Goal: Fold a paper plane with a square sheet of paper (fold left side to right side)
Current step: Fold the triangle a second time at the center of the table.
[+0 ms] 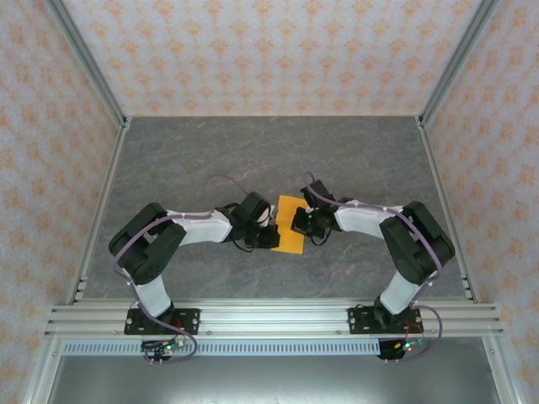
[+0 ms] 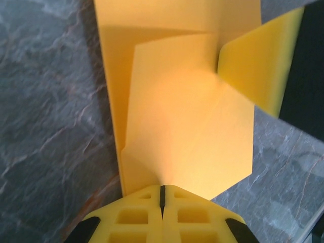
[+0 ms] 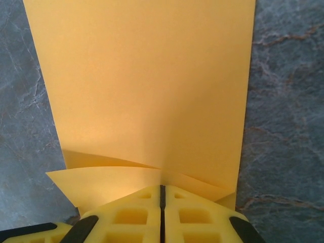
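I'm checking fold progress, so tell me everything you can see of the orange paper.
The orange paper is thin, matte and partly folded: a narrow rectangle lying on the grey table, with layered flaps and diagonal creases, one flap curling upward. The left gripper and right gripper, both shut, touch opposite edges; whether they are pinching or pressing is unclear.

Right fingers point(image 3: 131, 217) together on orange paper point(image 3: 147, 86)

Table point(image 1: 210, 160): flat top, grey with pale marble veining. Walls point(image 1: 278, 50): pale wallpaper with a repeating orange motif, enclosing the table at back, left and right. Posts point(image 1: 88, 59): aluminium, rising from both back corners. Rails point(image 1: 269, 316): aluminium, horizontal, along the near edge.
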{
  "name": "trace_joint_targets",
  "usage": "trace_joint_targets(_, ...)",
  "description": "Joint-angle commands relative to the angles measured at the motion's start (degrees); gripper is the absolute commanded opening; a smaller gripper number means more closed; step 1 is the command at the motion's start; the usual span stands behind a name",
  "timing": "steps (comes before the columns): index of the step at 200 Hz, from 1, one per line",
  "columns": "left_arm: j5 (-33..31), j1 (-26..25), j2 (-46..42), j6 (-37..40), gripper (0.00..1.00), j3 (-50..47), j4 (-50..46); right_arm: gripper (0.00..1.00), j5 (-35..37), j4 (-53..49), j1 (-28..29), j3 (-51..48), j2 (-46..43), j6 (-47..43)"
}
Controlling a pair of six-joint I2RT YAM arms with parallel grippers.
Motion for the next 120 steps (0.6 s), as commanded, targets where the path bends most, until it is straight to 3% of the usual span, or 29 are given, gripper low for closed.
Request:
trace_joint_targets(1, -2.72, 0.08, -2.06, 1.10, 0.05, -2.91, -5.46, 0.08, 2.16, -3.46, 0.13, 0.74, 1.52, -1.02)
trace_joint_targets(120, -5.15, 0.50, -10.55, 0.48, 0.05, -8.10, -9.12, 0.11, 0.78, -1.59, 0.41, 1.65, -1.47, -1.65)
